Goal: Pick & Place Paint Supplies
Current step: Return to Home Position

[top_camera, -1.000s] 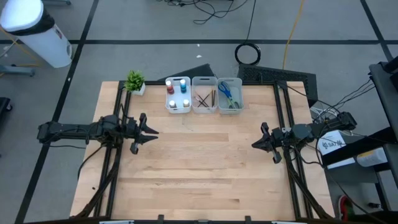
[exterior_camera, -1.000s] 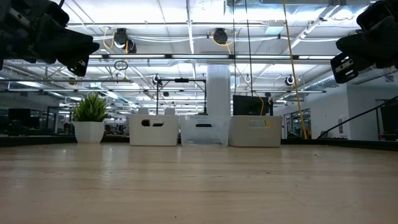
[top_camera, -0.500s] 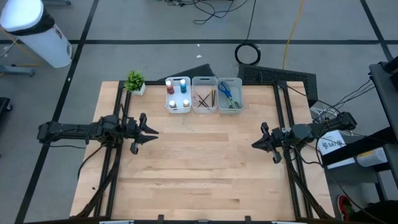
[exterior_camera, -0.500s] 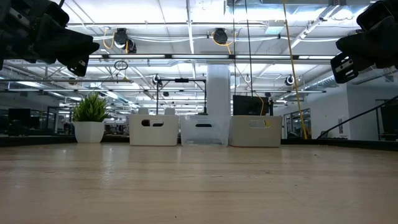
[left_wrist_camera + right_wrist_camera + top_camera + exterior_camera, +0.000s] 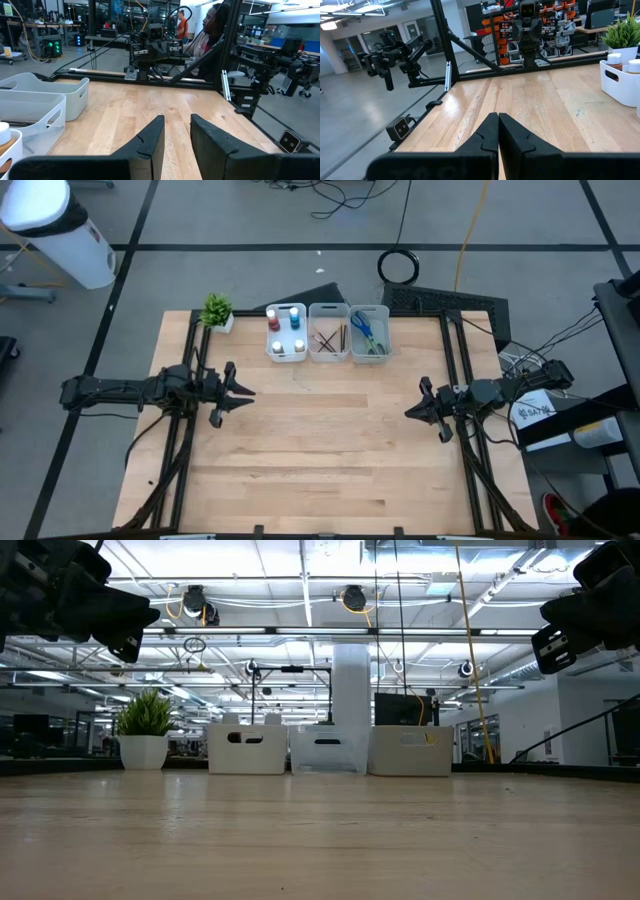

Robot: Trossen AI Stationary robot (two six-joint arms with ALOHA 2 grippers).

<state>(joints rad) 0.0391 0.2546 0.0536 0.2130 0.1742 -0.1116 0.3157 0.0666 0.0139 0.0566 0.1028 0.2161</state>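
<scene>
Three whitish bins stand in a row at the table's far edge. The left bin point(image 5: 286, 332) holds several paint bottles point(image 5: 274, 325), the middle bin point(image 5: 328, 335) dark brushes point(image 5: 327, 339), and the right bin point(image 5: 369, 332) scissors point(image 5: 366, 330). My left gripper point(image 5: 246, 392) hovers over the table's left side, open and empty, as the left wrist view point(image 5: 176, 137) shows. My right gripper point(image 5: 409, 412) hovers over the right side, shut and empty, as the right wrist view point(image 5: 498, 127) shows. Both are well short of the bins.
A small green potted plant point(image 5: 217, 311) stands at the far left, beside the bottle bin. Bare wooden tabletop point(image 5: 330, 440) lies between the two grippers and the near edge. Dark frame rails run along the table's left and right sides.
</scene>
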